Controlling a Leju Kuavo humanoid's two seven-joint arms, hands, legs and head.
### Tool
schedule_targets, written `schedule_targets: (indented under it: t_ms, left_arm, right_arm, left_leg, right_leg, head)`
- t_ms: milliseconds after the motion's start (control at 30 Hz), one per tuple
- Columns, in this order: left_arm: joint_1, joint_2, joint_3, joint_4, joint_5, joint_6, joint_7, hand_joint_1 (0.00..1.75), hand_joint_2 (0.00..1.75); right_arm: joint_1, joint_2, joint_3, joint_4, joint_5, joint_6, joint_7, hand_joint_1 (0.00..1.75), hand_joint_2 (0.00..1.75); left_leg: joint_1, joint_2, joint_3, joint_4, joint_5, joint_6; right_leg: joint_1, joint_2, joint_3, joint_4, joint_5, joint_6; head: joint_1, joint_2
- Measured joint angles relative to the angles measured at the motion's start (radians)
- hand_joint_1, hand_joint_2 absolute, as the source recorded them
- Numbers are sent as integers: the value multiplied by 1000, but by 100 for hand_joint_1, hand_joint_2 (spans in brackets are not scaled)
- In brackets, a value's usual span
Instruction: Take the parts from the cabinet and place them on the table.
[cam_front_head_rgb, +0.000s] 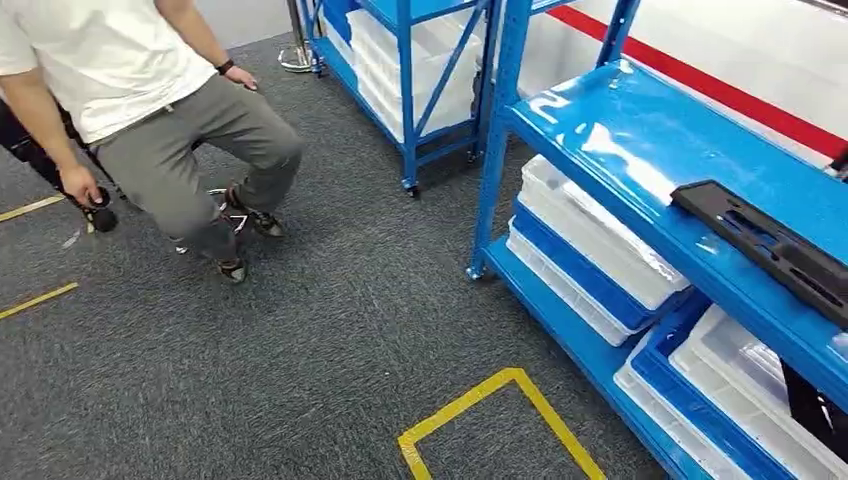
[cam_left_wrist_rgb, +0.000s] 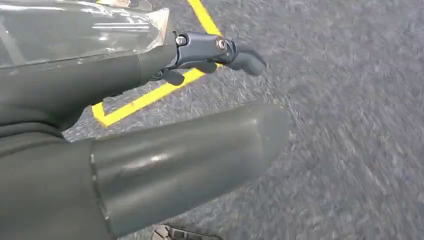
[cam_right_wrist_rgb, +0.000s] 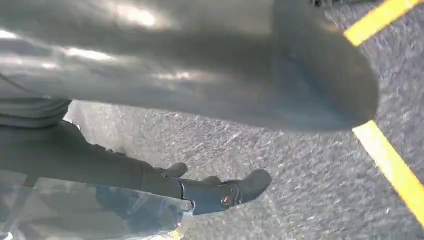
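Note:
A long black part (cam_front_head_rgb: 770, 250) lies flat on the upper level of the blue cabinet (cam_front_head_rgb: 620, 130) at the right. A second dark part (cam_front_head_rgb: 815, 410) sits in a white bin on the bottom level. My left hand (cam_left_wrist_rgb: 100, 90) hangs over grey carpet, with its thick thumb (cam_left_wrist_rgb: 190, 150) and dark fingers (cam_left_wrist_rgb: 210, 50) apart and nothing between them. My right hand (cam_right_wrist_rgb: 200, 75) also hangs over the carpet, its fingers (cam_right_wrist_rgb: 215, 192) held away from the thumb and holding nothing. Clear plastic film shows beside the fingers of both hands.
White bins (cam_front_head_rgb: 590, 235) are stacked on the cabinet's lower levels. Further back stands a second blue rack (cam_front_head_rgb: 410, 60). A person (cam_front_head_rgb: 150, 100) sits on a stool at the left. Yellow tape (cam_front_head_rgb: 500, 400) marks a box on the carpet just ahead.

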Motion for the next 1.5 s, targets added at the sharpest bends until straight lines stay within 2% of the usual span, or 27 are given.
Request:
schedule_targets:
  t_ms: [33, 100, 167, 200, 233, 300, 367, 400, 467, 567, 633, 700, 733, 767, 800, 900, 933, 967, 1033, 1100, 1200, 1267, 1333, 1400, 1433, 1467, 1500]
  left_arm:
    - [3, 0, 0, 0, 0, 0, 0, 0, 0]
    - [5, 0, 0, 0, -1, -2, 0, 0, 0]
    - [4, 0, 0, 0, -2, -2, 0, 0, 0]
    - [4, 1, 0, 0, -2, -3, 0, 0, 0]
    - [5, 2, 0, 0, -2, -3, 0, 0, 0]
    - [4, 2, 0, 0, -4, -3, 0, 0, 0]
    - [-1, 1, 0, 0, -4, -2, 0, 0, 0]
    - [-3, -4, 0, 0, -6, -3, 0, 0, 0]
    - [-1, -2, 0, 0, -8, -2, 0, 0, 0]
    - [0, -2, 0, 0, -8, -2, 0, 0, 0]
    - [0, -5, 0, 0, -8, -2, -2, 0, 0]
    - [0, -6, 0, 0, -8, -3, -4, 0, 0]
    - [-1, -6, 0, 0, -8, -3, -5, 0, 0]
    - [1, -5, 0, 0, -8, -3, -7, 0, 0]
    - [-1, -5, 0, 0, -8, -3, -8, 0, 0]
    - [-7, -6, 0, 0, -9, -3, -10, 0, 0]
    - [-8, -5, 0, 0, -10, -3, -10, 0, 0]
    - [-6, -3, 0, 0, -10, -3, -11, 0, 0]
    - [-1, -4, 0, 0, -10, -4, -11, 0, 0]
    - [0, -4, 0, 0, -10, -5, -12, 0, 0]
    - [-1, -3, 0, 0, -10, -9, -13, 0, 0]
    - [0, 1, 1, 0, -11, -11, -13, 0, 0]
    - [-3, 2, 1, 0, -11, -12, -14, 0, 0]
    - [-7, 0, 1, 0, -11, -12, -14, 0, 0]
    - [-9, -3, 1, 0, -11, -12, -14, 0, 0]
    - [-7, -2, 1, 0, -11, -12, -14, 0, 0]
    - [-7, -2, 1, 0, -11, -11, -14, 0, 0]
  right_arm:
    - [0, 0, 0, 0, -1, 2, 0, 0, 0]
    - [4, 0, 0, 0, -2, 2, 0, 0, 0]
    - [4, 0, 0, 0, -3, 2, 1, 0, 0]
    - [2, 1, 0, 0, -3, 2, 1, 0, 0]
    - [1, 2, 0, 0, -3, 2, 1, 0, 0]
    - [1, 2, 0, 0, -3, 2, 3, 0, 0]
    - [8, 1, 0, 0, -3, 2, 3, 0, 0]
    - [8, -3, 0, 0, -3, 2, 3, 0, 0]
    - [4, 0, 0, 0, -3, 3, 3, 0, 0]
    - [2, 0, 0, 0, -3, 5, 3, 0, 0]
    - [7, -3, 0, 0, -3, 5, 3, 0, 0]
    - [6, -7, 0, 0, -3, 5, 1, 0, 0]
    - [3, -7, 0, 0, -3, 5, 0, 0, 0]
    - [0, -6, 0, 0, -3, 7, 0, 0, 0]
    - [1, -6, 0, 1, -3, 7, 0, 0, 0]
    - [3, -8, 0, 0, -3, 7, -2, 0, 0]
    - [3, -8, 0, 0, -3, 7, -3, 0, 0]
    - [2, -8, 0, 1, -3, 7, -3, 0, 0]
    - [0, -8, 1, 0, -3, 7, -5, 0, 0]
    - [3, -8, 1, 1, -4, 7, -6, 0, 0]
    - [2, -8, 1, 0, -6, 7, -6, 0, 0]
    - [-2, -5, 1, 1, -6, 7, -6, 0, 0]
    - [-1, -5, 2, 1, -6, 7, -6, 0, 0]
    - [4, -5, 2, 1, -6, 7, -6, 0, 0]
    - [4, -10, 2, 1, -6, 6, -5, 0, 0]
    - [4, -8, 2, 1, -6, 6, -5, 0, 0]
    - [2, -7, 2, 1, -6, 6, -2, 0, 0]
  left_leg:
    - [0, -2, -35, 66, -20, 0]
    - [1, -3, -46, 63, 18, 3]
    - [2, -18, 21, -92, 115, 9]
    - [3, -55, 59, -177, 154, 14]
    - [3, -96, 72, -217, 156, 18]
    - [-1, -73, 71, -220, 156, 21]
    - [-9, -52, 74, -228, 161, 38]
    - [0, -37, 78, -242, 172, 50]
    - [-4, -11, 79, -248, 175, 60]
    - [-6, 33, 77, -248, 173, 60]
    - [-4, 56, 78, -247, 171, 56]
    - [0, 79, 85, -246, 166, 47]
    - [-7, 89, 91, -244, 162, 38]
    - [-8, 97, 94, -244, 155, 27]
    - [-11, 104, 101, -245, 153, 20]
    - [-4, 125, 113, -248, 145, 6]
    - [3, 81, 109, -231, 131, -2]
    - [5, 22, 82, -164, 79, -3]
    - [5, -2, 4, 1, -4, -4]
    - [5, -3, -47, 89, -24, -3]
    - [5, -18, 19, -84, 110, 8]
    - [3, -111, 71, -228, 161, 24]
    - [-2, -81, 68, -222, 158, 25]
    - [-8, -60, 75, -232, 163, 42]
    - [4, -43, 81, -253, 178, 50]
    - [-1, -35, 88, -263, 180, 54]
    - [-2, -18, 88, -264, 181, 57]
  right_leg:
    - [3, 13, 0, 0, 0, 0]
    - [6, 43, 3, 1, 0, 0]
    - [6, 72, 8, 2, 0, 0]
    - [6, 86, 9, 2, 0, 1]
    - [13, 95, 5, 6, -1, 4]
    - [16, 112, -7, 7, 0, 17]
    - [13, 134, -24, 2, 4, 35]
    - [18, 114, -22, 17, 0, 36]
    - [17, 27, -84, 130, -65, 24]
    - [7, 10, -181, 326, -135, 33]
    - [0, 1, -139, 252, -99, 58]
    - [-9, -41, -22, 46, -31, 81]
    - [-7, -91, -1, 3, -20, 72]
    - [6, -93, 3, 1, -13, 65]
    - [8, -74, -7, 4, -13, 49]
    - [0, -44, -2, 1, -10, 32]
    - [-17, -36, 4, 0, -7, 25]
    - [-13, -22, 3, 0, -2, 16]
    - [-6, 3, 0, 1, -1, 5]
    - [-1, 27, 0, 1, -1, 5]
    - [0, 73, 8, 2, -2, 5]
    - [11, 98, 1, 11, -5, 12]
    - [9, 120, -16, 7, -4, 23]
    - [9, 141, -21, -3, 3, 40]
    - [10, 121, -17, 14, 0, 41]
    - [15, 63, -41, 45, -23, 37]
    - [14, 30, -69, 104, -58, 31]
  head:
    - [0, 0]
    - [0, 0]
    - [0, 0]
    - [-1, 0]
    - [-1, 0]
    - [1, 0]
    - [0, 0]
    - [2, 0]
    - [10, 0]
    - [11, 0]
    - [12, 0]
    - [12, 0]
    - [16, 0]
    - [18, 0]
    - [11, 0]
    - [12, 0]
    - [5, 0]
    - [3, 0]
    - [-2, 0]
    - [-2, 0]
    - [-2, 0]
    - [-3, 0]
    - [-3, 0]
    - [-3, 0]
    - [-2, 0]
    - [-1, 0]
    - [9, 0]
